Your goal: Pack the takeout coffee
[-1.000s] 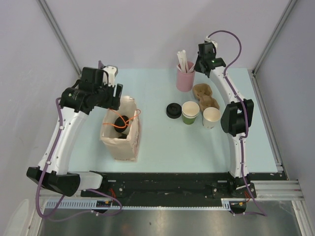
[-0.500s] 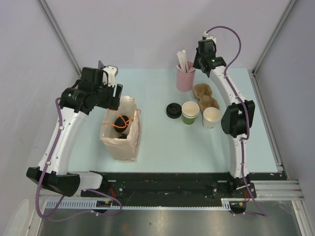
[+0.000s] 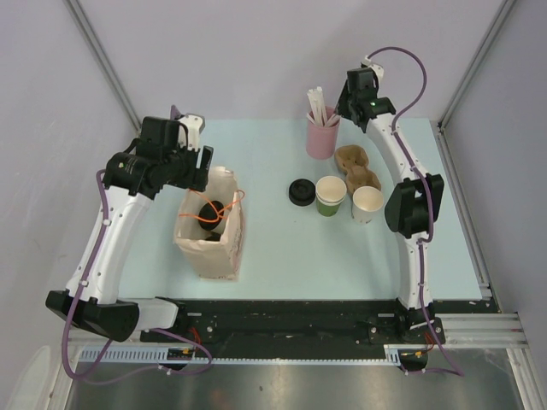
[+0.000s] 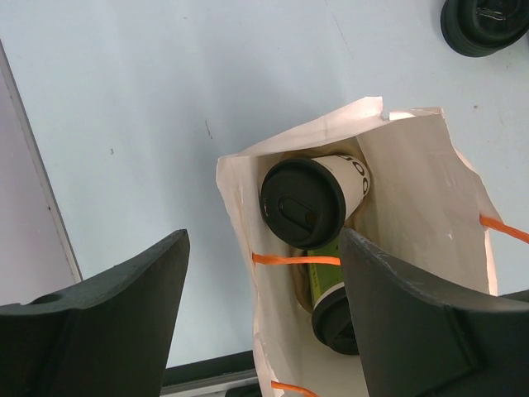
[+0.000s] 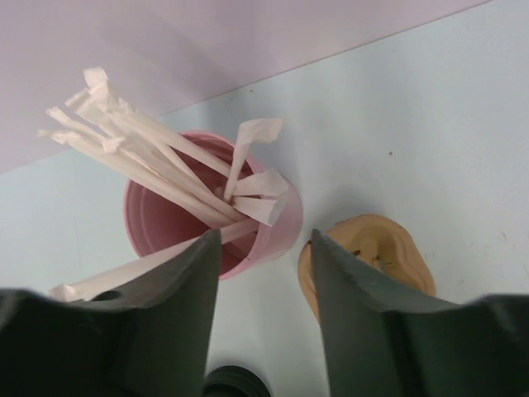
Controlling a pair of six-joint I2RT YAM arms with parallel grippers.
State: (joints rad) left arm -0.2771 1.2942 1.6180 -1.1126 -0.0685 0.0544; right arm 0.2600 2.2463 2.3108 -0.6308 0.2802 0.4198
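This looks like a lab test cell. Plain grey walls [image 3: 256, 51] box in a pale table [image 3: 282, 256], with aluminium framing [image 3: 479, 325] along the bottom.

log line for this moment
left gripper: open over white paper bag | in bag: black-lidded white paper cup, black-lidded green paper cup | right gripper: open above pink cup of straws

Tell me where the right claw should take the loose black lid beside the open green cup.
Take the black lid by its rim, straight down from above: it lies flat on a stack of black lids, so only its edge offers purchase. Set the right claw across its near and far edges, since the open green cup stands close on its right and would likely block a finger there.
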